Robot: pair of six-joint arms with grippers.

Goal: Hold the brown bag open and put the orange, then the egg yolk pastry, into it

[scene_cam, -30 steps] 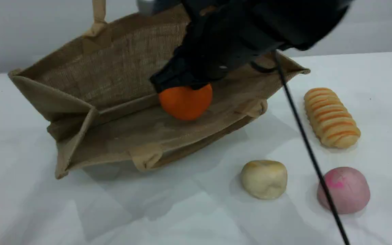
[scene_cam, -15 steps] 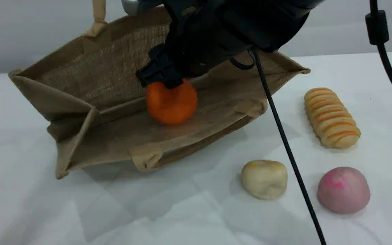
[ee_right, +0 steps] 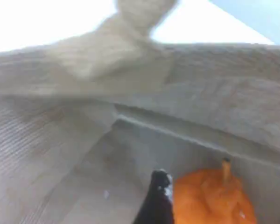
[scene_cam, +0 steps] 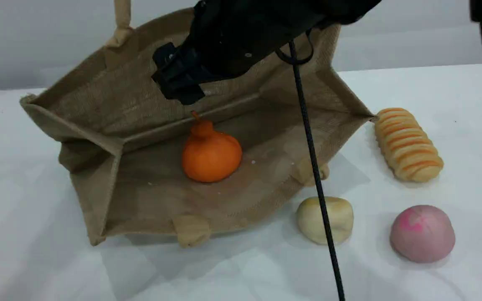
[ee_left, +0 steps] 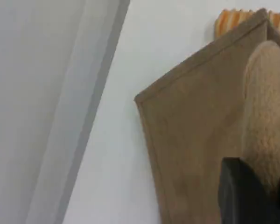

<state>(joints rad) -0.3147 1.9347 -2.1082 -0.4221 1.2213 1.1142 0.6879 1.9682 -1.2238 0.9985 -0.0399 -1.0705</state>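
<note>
The right pincer (scene_cam: 178, 90) is spreading, having just dropped the orange (scene_cam: 211, 154) inside the brown bag (scene_cam: 140, 104); the left pincer (ee_left: 252, 196) is pinching its handle (ee_left: 266, 116); the egg yolk pastry (scene_cam: 341, 217) is waiting near the bench's front edge.

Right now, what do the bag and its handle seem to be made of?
The brown bag looks like coarse woven jute or burlap with a matte finish: an open weave shows on its wall. Its handle looks like thick, fuzzy beige rope or padded webbing; the blur leaves that open.
</note>
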